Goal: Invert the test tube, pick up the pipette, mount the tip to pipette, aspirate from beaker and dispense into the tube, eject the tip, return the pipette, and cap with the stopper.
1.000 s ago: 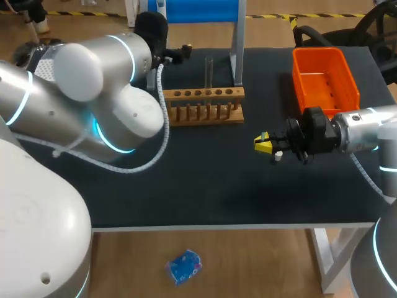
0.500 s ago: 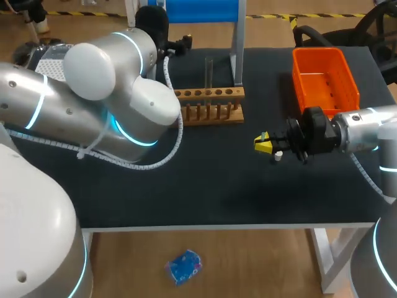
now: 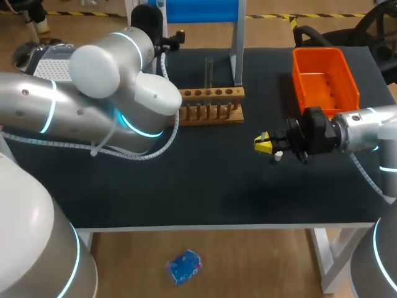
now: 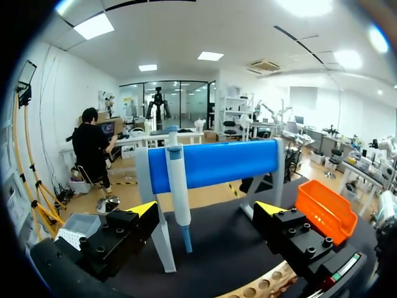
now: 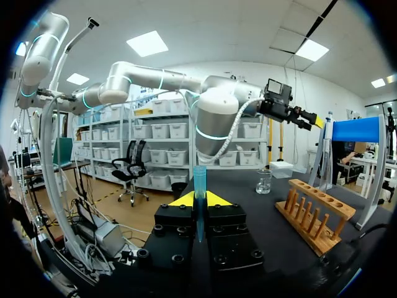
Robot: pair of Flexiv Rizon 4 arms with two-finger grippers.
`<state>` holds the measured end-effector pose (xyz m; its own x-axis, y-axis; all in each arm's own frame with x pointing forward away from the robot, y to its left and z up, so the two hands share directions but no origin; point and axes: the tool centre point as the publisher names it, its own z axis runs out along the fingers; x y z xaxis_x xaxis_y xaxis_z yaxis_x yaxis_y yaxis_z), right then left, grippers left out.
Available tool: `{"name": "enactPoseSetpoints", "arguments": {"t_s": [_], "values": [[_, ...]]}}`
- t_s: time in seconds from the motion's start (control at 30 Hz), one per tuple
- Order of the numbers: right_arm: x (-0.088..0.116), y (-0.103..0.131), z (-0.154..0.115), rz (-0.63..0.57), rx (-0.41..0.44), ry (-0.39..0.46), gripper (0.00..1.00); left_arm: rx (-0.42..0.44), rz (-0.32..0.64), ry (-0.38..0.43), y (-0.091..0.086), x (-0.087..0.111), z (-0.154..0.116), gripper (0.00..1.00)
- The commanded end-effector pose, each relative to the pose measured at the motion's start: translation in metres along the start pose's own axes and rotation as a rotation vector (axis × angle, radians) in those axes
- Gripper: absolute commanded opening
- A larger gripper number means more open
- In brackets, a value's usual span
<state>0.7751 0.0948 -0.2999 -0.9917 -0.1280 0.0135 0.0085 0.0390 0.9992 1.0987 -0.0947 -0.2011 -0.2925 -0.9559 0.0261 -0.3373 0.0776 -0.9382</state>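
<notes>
A white and blue pipette [image 4: 177,192] hangs upright on the blue stand [image 4: 214,162]. My left gripper [image 4: 206,210] is open a short way in front of it, the pipette ahead of the gap and nearer one finger. In the head view the left gripper [image 3: 177,42] is at the table's back, by the stand [image 3: 201,11]. A clear test tube [image 3: 209,68] stands upright in the wooden rack [image 3: 211,102]. My right gripper [image 3: 263,143] hovers mid-table, shut on a slim translucent blue pipette tip [image 5: 198,186]. A small beaker [image 5: 264,181] sits beyond it.
An orange bin [image 3: 325,77] stands at the back right, close behind my right arm. A white tip box [image 3: 53,62] sits at the back left, partly behind my left arm. The left arm's bulky elbow [image 3: 124,93] hangs over the table's left half.
My left arm has swung, its elbow shifting across the table's left side and its gripper moving slightly back and left toward the stand. The right arm has not moved.
</notes>
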Motion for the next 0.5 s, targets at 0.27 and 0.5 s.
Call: {"name": "enactPoseSetpoints", "arguments": {"t_s": [0.27,0.5], "values": [[0.0,0.0,0.0,-0.001,0.001,0.002,0.0,0.009,-0.005,-0.026,-0.006,-0.012,0.038,0.89],[0.0,0.0,0.0,-0.001,0.001,0.002,0.0,0.005,-0.018,-0.048,-0.01,-0.022,0.051,0.68]]}}
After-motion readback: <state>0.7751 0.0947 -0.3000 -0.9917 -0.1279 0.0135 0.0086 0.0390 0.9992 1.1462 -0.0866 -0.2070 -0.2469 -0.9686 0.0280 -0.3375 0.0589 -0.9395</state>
